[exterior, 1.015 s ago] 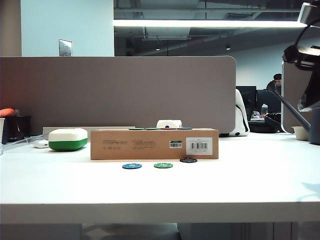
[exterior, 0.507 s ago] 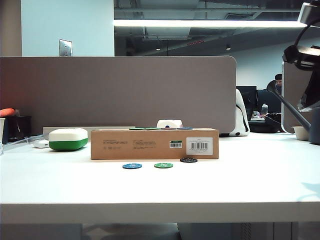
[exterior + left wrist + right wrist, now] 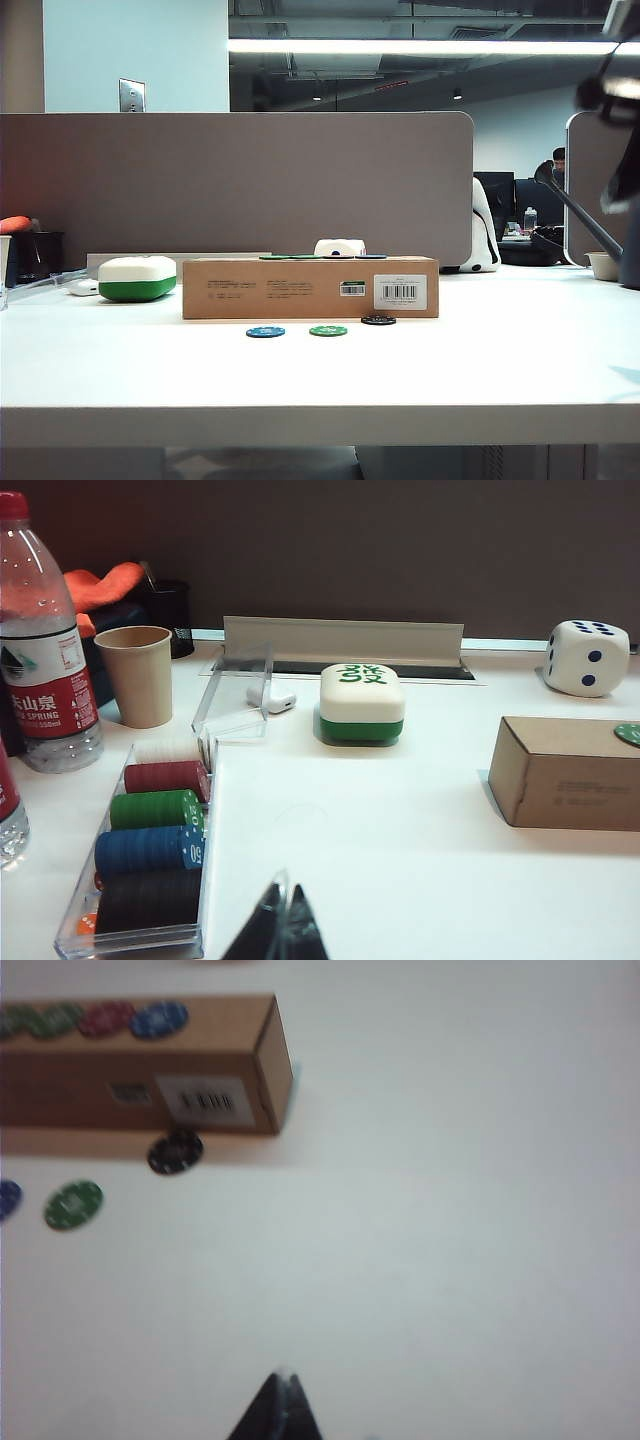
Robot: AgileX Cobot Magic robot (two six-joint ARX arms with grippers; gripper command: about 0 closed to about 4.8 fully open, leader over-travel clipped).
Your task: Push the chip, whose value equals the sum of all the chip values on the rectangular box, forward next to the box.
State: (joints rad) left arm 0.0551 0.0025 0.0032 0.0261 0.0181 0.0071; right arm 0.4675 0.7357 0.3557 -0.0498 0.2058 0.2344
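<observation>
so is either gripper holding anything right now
No. The left gripper and right gripper are both shut on nothing, clear of the small round black poker chip.

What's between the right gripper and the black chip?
Only bare white table, per the right wrist view, separates the right gripper from the black chip.

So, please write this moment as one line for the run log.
black chip: beside rectangular box front | blue chip, green chip: nearer the table edge | left gripper: shut, away near chip tray | right gripper: shut, clear of chips
</observation>
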